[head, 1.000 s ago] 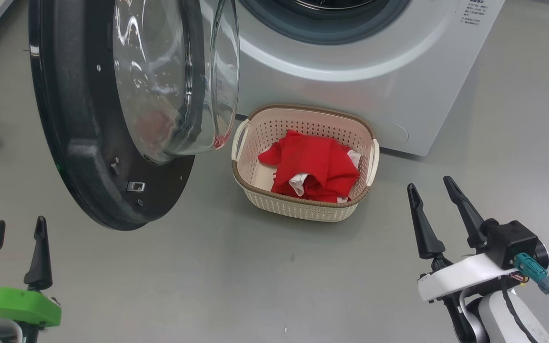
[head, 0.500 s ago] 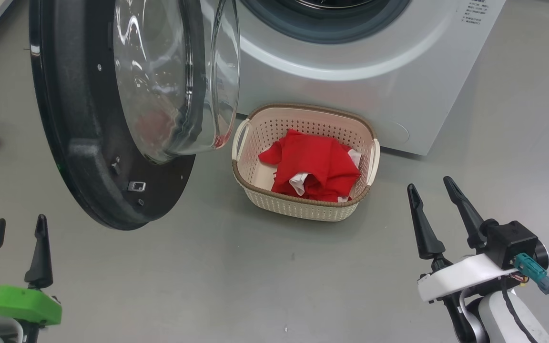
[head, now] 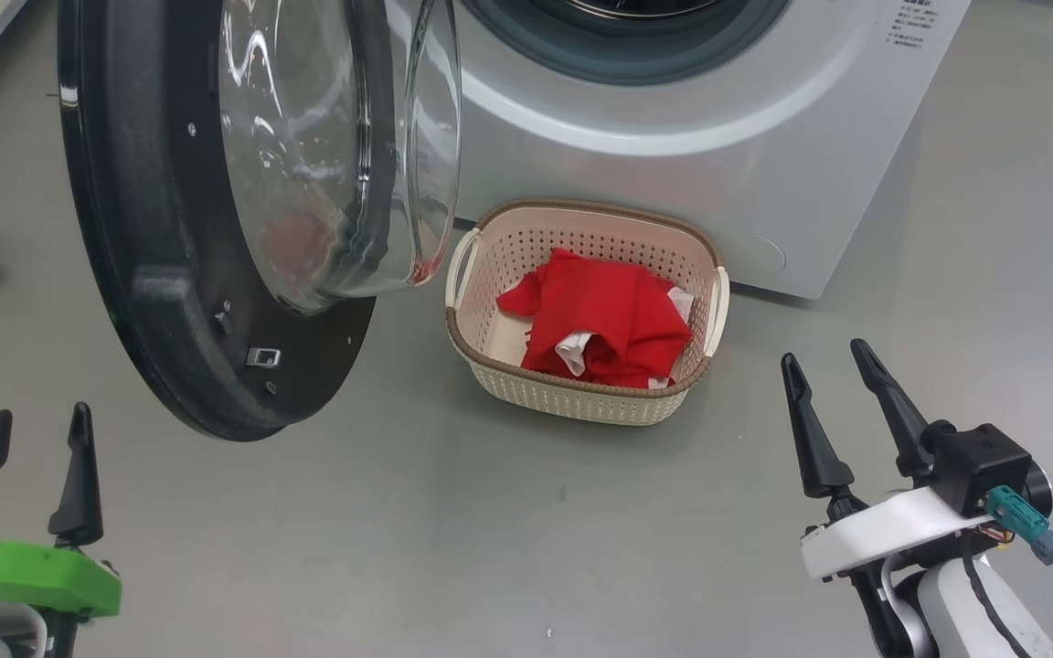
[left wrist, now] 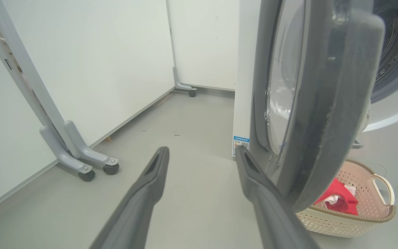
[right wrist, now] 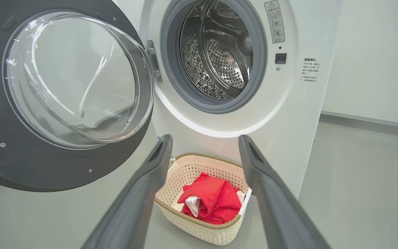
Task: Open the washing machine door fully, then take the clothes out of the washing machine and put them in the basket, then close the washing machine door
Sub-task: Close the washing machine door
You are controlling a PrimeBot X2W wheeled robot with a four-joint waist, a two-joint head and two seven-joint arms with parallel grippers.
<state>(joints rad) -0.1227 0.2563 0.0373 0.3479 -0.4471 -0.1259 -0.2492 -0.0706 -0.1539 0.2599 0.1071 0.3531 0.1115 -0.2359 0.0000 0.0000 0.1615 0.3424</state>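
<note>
- Left gripper [head: 40, 413], two long dark tapered fingers on a green mount, is standing spread apart and gripping nothing, low at the left.
- Right gripper [head: 824, 352], two matching dark fingers on a white mount, is likewise standing wide and empty at the lower right.
- One large round black-rimmed washing machine door [head: 152, 274], with a bulging clear glass bowl, is hanging swung open, its lower edge near the left gripper.
- One big white boxy washing machine [head: 673, 183] is showing a grey-ringed porthole and a perforated steel drum [right wrist: 219, 58].
- One small cream perforated plastic basket [head: 572, 402], with a brown woven-look rim and two side handles, is sitting on the floor just in front of the washer.
- Bright red soft clothes [head: 609, 315] with white lining are lying crumpled inside the basket.
- Smooth grey floor [head: 490, 512] is lying open between both grippers and the basket.
</note>
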